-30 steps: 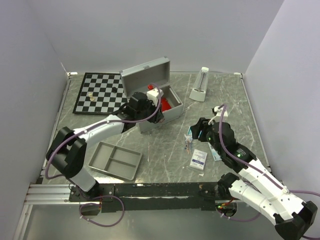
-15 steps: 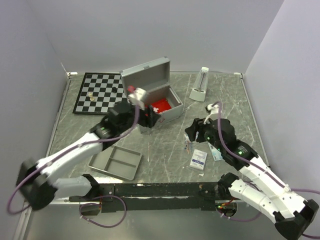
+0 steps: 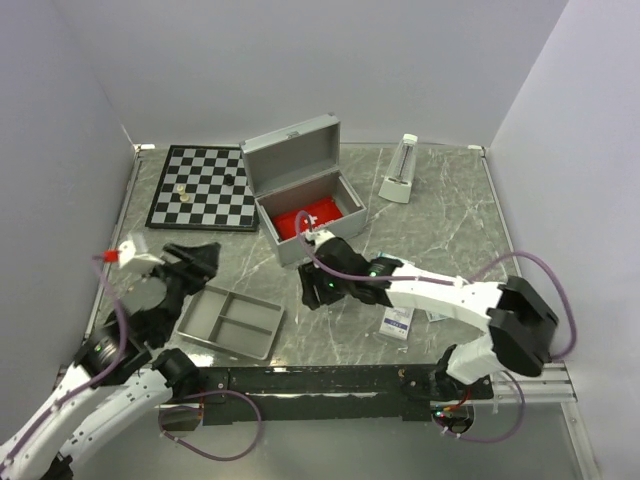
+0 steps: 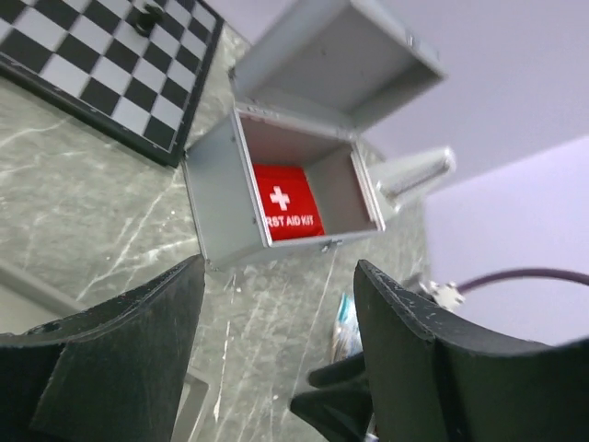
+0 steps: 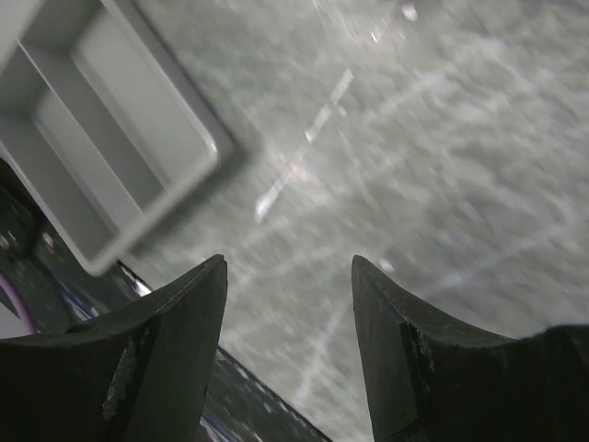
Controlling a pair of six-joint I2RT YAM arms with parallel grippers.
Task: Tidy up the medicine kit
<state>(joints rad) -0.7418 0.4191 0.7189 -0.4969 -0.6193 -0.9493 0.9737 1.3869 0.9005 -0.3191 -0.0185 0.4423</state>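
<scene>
The medicine kit [image 3: 318, 192] is a silver case standing open at the table's middle back, lid tipped up behind. A red first-aid pouch [image 3: 303, 216] with a white cross lies inside; it also shows in the left wrist view [image 4: 285, 211], inside the kit [image 4: 217, 195]. My left gripper [image 3: 203, 258] is open and empty at the near left, well apart from the kit. My right gripper [image 3: 310, 292] is open and empty, low over bare table in front of the kit. In its own view the gripper [image 5: 289, 299] holds nothing.
A shallow grey three-compartment tray [image 3: 232, 321] lies near the front left, also in the right wrist view [image 5: 97, 138]. A chessboard [image 3: 200, 187] lies at the back left. A white upright object [image 3: 400, 170] stands back right. A small white-blue box [image 3: 397, 320] and packets [image 4: 344, 318] lie beside the right arm.
My left arm has pulled back from the kit to the near left. My right arm has swung left across the table, from the small packets to in front of the kit.
</scene>
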